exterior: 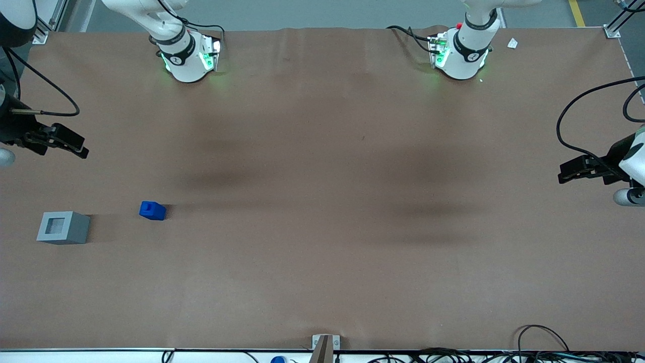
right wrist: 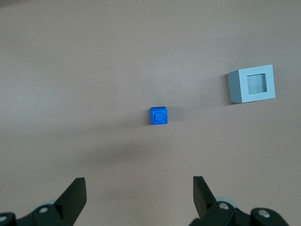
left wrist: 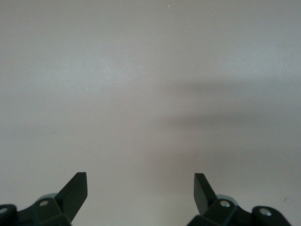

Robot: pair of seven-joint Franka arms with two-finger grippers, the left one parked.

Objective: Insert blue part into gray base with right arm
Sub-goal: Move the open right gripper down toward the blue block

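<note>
On the brown table point(exterior: 322, 201), the blue part point(exterior: 152, 210) lay untouched near the gray base point(exterior: 63, 228); the gripper point(right wrist: 138, 188), fingers apart and empty, was held high, so descent and grasping were judged next.

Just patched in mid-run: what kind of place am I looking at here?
Probably a robotics lab test bench: a brown-covered table with arm bases bolted to it, aluminium frame at its corner, and loose cables along its edge. The gripper hangs open, apart from the blue part and gray base.
</note>
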